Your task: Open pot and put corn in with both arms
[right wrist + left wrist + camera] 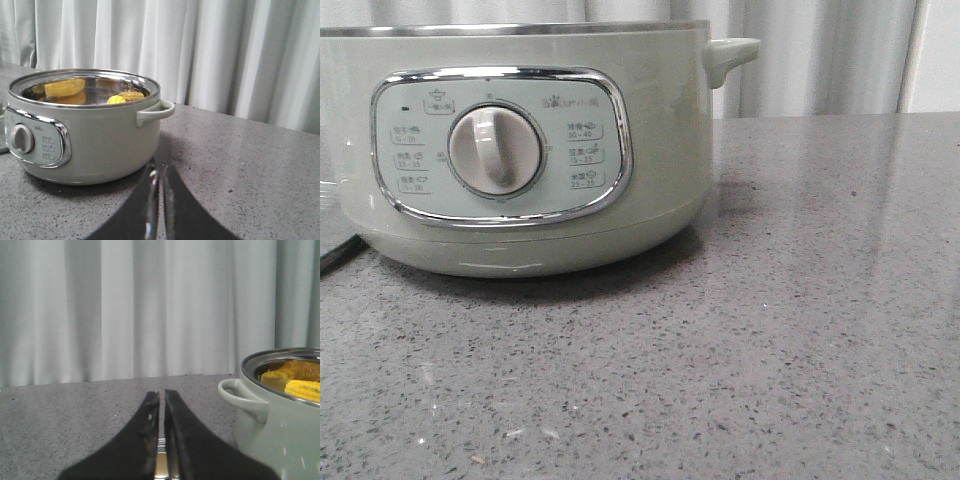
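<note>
The pale green pot (pixel 520 150) stands at the left of the grey table with no lid on it, its dial (pixel 496 150) facing me. The yellow corn (pixel 125 96) lies inside the pot, and its yellow reflects on the steel inner wall. The corn also shows in the left wrist view (pixel 302 388), inside the pot (pixel 280 425). My left gripper (pixel 162 396) is shut and empty, beside the pot's side handle (pixel 240 395). My right gripper (pixel 160 170) is shut and empty, low over the table in front of the pot (pixel 100 140). Neither gripper shows in the front view.
A glassy edge (pixel 332 235) shows at the far left next to the pot, mostly cut off. A pale curtain (pixel 820 60) hangs behind the table. Speckled grey tabletop (pixel 770 330) stretches to the right of and in front of the pot.
</note>
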Available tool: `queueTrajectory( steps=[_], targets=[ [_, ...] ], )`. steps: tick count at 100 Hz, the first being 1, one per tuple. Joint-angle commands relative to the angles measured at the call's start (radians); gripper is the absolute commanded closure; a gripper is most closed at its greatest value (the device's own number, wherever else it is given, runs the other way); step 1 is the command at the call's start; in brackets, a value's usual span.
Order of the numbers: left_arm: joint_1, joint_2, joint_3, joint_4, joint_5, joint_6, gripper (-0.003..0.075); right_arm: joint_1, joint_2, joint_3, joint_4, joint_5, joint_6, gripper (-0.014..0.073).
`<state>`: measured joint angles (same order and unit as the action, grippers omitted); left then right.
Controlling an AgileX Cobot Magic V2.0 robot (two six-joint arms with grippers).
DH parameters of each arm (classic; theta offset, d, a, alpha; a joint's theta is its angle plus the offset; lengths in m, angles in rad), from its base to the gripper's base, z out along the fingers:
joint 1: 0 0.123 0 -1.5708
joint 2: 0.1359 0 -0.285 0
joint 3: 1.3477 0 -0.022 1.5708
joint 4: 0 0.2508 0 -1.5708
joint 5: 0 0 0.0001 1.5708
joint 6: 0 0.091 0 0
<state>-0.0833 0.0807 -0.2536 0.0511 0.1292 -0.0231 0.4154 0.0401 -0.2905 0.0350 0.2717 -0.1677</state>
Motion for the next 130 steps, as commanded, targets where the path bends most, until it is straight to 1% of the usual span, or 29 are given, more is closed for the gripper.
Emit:
queueTrajectory(
  steps=[1,71,92,110,120,125,130],
  targets=[
    [-0.007,0.01,-0.027,-0.008,-0.072,-0.008,0.0741,-0.005,0.013,-0.026,-0.008,-0.08,-0.009,0.065],
    [-0.007,0.01,-0.025,-0.008,-0.074,-0.008,0.0741,-0.005,0.013,-0.026,-0.008,-0.08,-0.009,0.065],
    [0.004,0.005,0.072,-0.008,-0.083,-0.008,0.0741,-0.005,0.013,-0.026,-0.008,-0.08,-0.009,0.065],
    [0.039,-0.078,0.204,-0.01,-0.081,-0.008,0.0741,-0.005,0.013,-0.026,-0.008,-0.08,-0.009,0.065],
    [0.066,-0.122,0.265,-0.04,-0.086,-0.008,0.0741,-0.005,0.013,-0.026,-0.008,-0.08,-0.009,0.065],
    [0.078,-0.119,0.258,-0.051,-0.003,-0.008,0.0741,-0.005,0.013,-0.026,-0.008,-0.08,-0.009,0.065],
    [0.085,-0.119,0.263,-0.051,0.013,-0.008,0.0741,-0.005,0.013,-0.026,-0.008,-0.08,-0.009,0.065]
  ],
)
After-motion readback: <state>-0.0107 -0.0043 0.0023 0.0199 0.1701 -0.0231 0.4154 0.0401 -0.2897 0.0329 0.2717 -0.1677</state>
